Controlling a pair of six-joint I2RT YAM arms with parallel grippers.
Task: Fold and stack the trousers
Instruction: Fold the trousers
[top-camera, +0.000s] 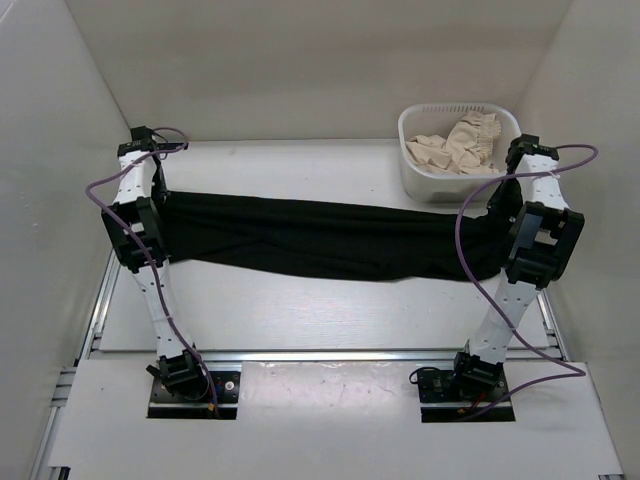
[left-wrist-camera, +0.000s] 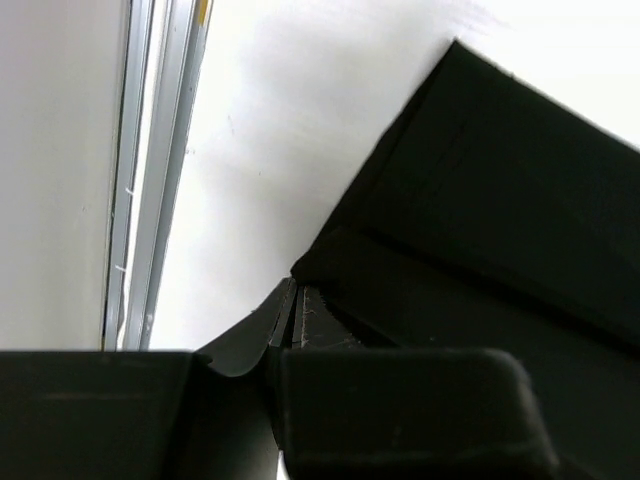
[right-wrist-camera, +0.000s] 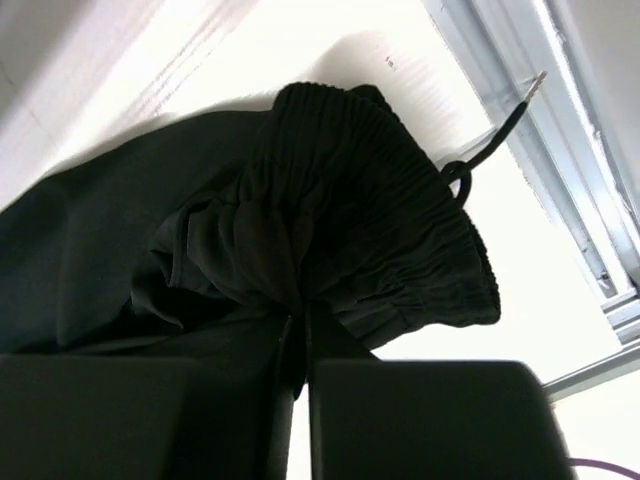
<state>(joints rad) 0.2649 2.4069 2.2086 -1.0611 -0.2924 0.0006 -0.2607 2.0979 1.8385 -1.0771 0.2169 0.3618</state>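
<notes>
The black trousers (top-camera: 320, 240) lie stretched as a long band across the table between my two arms. My left gripper (top-camera: 165, 205) is shut on the leg-hem end (left-wrist-camera: 480, 230) at the left, with fabric pinched between the fingers. My right gripper (top-camera: 497, 225) is shut on the gathered elastic waistband (right-wrist-camera: 380, 230) at the right. A black drawstring (right-wrist-camera: 500, 135) sticks out from the waistband in the right wrist view.
A white basket (top-camera: 415, 170) holding beige frilled garments (top-camera: 460, 145) stands at the back right, just behind my right arm. Aluminium rails (top-camera: 320, 355) edge the white table (top-camera: 300, 310) at the front and sides. White walls enclose the workspace.
</notes>
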